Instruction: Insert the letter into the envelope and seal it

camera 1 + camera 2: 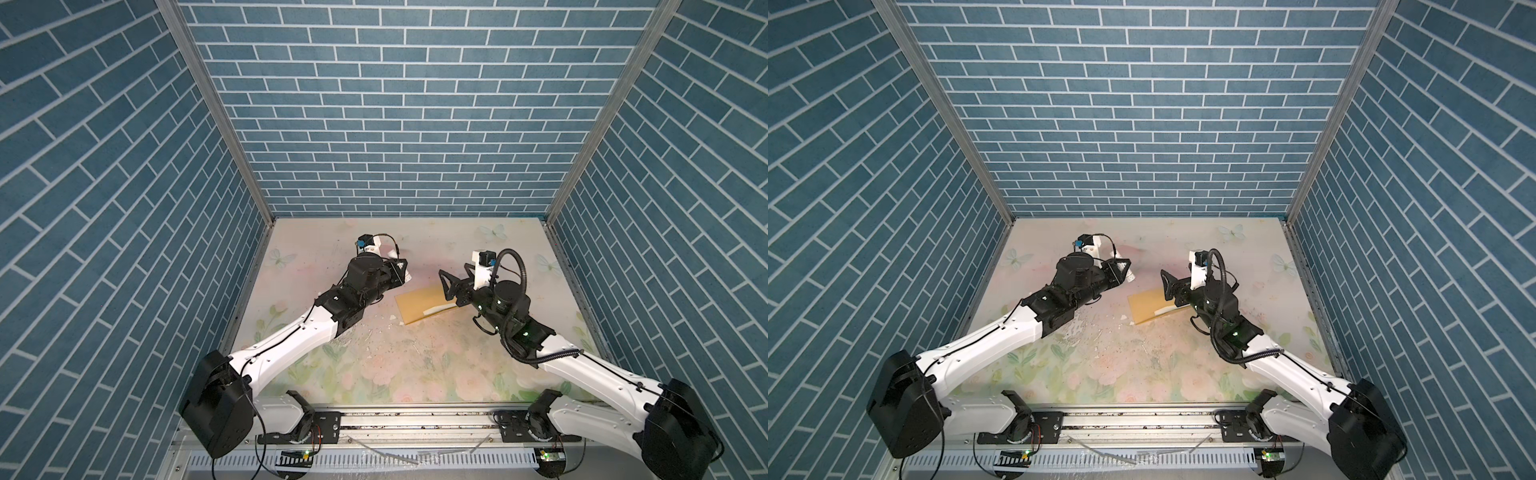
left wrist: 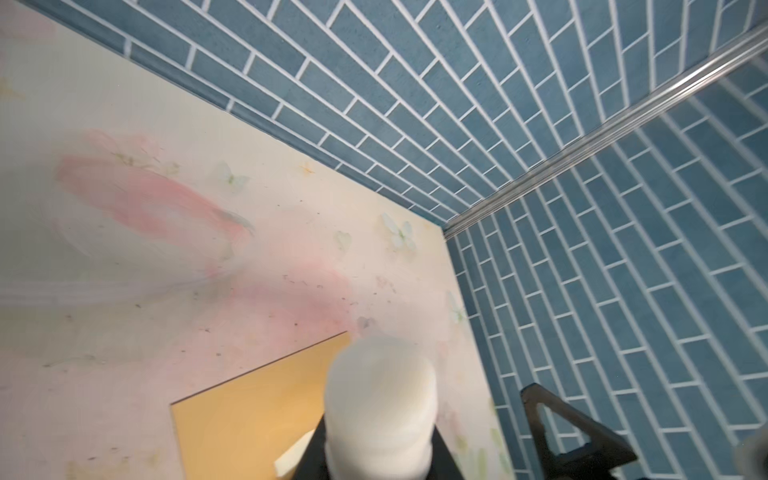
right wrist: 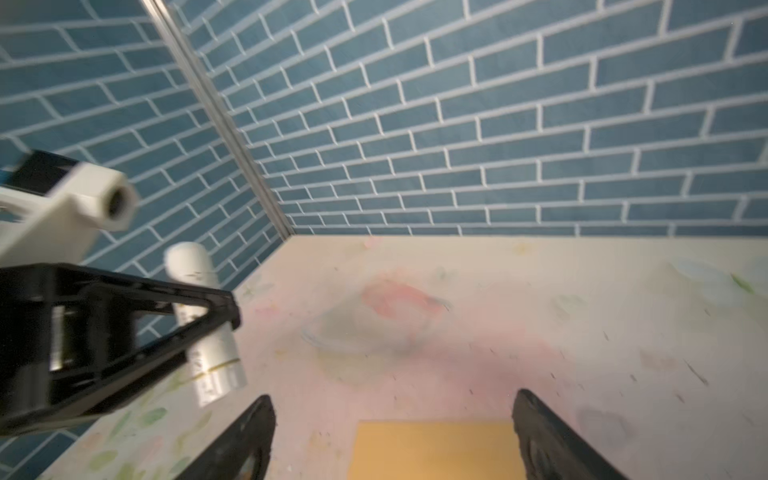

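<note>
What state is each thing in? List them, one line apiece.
envelope: flat on the table, a pale strip showing at its near edge.
white stick: held off the table, clamped in the left gripper.
left gripper: shut on the stick.
right gripper: open, empty, over the envelope.

You get bright, even, soft-shadowed light in both top views, brick walls point(image 1: 395, 124) bowing toward edges; wrist views blur, the stick point(image 2: 380, 411) out of focus.
</note>
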Robot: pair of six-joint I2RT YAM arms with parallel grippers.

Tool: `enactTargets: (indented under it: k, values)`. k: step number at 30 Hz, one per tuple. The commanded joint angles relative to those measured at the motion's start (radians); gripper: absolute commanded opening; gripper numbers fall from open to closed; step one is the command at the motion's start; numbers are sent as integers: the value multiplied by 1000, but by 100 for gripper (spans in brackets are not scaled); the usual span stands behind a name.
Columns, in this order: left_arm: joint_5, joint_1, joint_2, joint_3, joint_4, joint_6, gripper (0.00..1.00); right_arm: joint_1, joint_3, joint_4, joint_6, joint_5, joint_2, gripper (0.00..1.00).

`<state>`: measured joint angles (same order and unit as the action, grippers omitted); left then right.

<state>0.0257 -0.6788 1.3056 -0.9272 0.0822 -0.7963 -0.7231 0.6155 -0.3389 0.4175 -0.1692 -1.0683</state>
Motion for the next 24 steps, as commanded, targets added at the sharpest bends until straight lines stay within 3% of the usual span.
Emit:
enactTargets:
  k: [1, 4, 11, 18, 24]
  values:
    - [40, 4, 15, 22, -88, 230, 0, -4, 76, 461, 213, -149, 4, 89]
    - [28, 4, 32, 40, -73, 240, 0, -4, 101, 598, 382, -165, -26, 89]
    - [10, 4, 58, 59, -35, 255, 0, -4, 177, 651, 672, -108, -201, 89]
    - [8, 4, 79, 59, -28, 261, 0, -7, 240, 667, 839, -63, -341, 87]
    - [27, 4, 57, 82, -29, 264, 0, -8, 250, 628, 889, -27, -422, 76]
